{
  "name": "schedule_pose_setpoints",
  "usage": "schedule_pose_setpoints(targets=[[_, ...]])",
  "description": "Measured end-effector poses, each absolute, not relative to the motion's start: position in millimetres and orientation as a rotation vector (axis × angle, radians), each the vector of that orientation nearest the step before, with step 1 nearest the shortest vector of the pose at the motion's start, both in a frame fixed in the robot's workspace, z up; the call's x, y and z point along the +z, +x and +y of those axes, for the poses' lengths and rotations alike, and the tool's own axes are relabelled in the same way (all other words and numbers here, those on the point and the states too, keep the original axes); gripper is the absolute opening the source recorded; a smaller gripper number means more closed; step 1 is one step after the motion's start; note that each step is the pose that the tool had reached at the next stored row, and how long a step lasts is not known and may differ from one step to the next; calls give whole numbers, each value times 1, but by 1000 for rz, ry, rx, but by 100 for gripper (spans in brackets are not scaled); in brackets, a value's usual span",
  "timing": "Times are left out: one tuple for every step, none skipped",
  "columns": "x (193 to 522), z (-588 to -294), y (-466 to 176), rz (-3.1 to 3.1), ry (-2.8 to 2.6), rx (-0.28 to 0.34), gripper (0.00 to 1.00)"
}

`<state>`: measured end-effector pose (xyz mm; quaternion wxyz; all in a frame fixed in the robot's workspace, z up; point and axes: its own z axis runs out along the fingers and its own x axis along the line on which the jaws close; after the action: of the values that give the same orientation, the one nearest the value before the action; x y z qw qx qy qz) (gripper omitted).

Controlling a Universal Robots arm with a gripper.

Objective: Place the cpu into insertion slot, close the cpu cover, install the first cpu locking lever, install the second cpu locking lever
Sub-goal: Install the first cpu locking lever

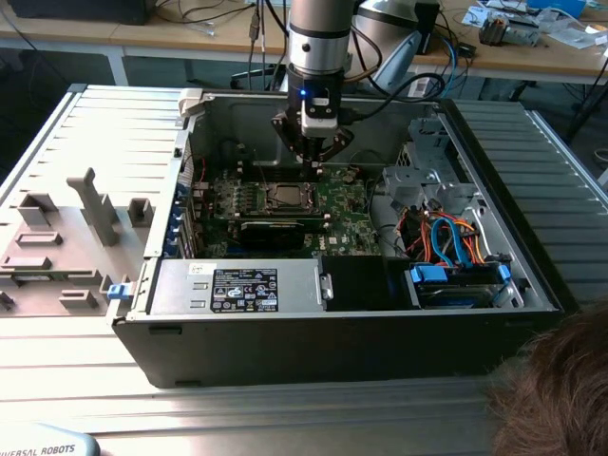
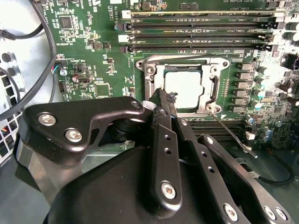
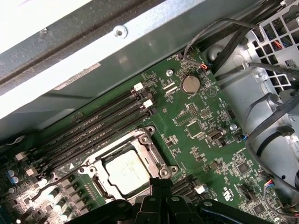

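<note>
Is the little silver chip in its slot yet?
In: the cpu lies flat in the socket, framed by the metal cpu cover.

You've got the open PC case (image 1: 332, 347) on a ribbed table (image 1: 285, 418). Power supply (image 1: 242, 288) is against the near wall, with the blue drive caddy (image 1: 456, 275) toward the exterior view's right. Grey fixture plate (image 1: 57, 237) sits outside the case, on that view's left. Coin cell (image 3: 190, 84) is on the green motherboard (image 3: 205, 116), near the long memory slots (image 2: 201, 28). A person's hair (image 1: 560, 389) is at the near corner.

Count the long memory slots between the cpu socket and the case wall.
4 memory slots, parallel, side by side from the socket outward. More past the socket may hide behind the gripper.
</note>
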<state>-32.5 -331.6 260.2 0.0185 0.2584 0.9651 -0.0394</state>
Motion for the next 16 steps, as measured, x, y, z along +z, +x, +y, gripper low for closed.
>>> schedule_pose_setpoints(targets=[[260, -332, -33, 2998, 799, -122, 11], [260, -332, -33, 2998, 796, -122, 11], [260, -332, -33, 3000, 791, -122, 11], [260, -332, -33, 3000, 787, -122, 11], [260, -332, -33, 3001, 783, -122, 11], [260, -332, -33, 3002, 780, -122, 11], [260, -332, -33, 3003, 776, -122, 11], [260, -332, -33, 3004, 772, -122, 11], [260, -332, -33, 3005, 768, -122, 11], [260, -332, -33, 3006, 764, -122, 11], [260, -332, -33, 3007, 758, -122, 11], [260, -332, -33, 3008, 755, -122, 11], [260, -332, -33, 3009, 752, -122, 11], [260, -332, -33, 3010, 745, -121, 11], [260, -332, -33, 3011, 739, -121, 11], [260, -332, -33, 3013, 733, -121, 11]])
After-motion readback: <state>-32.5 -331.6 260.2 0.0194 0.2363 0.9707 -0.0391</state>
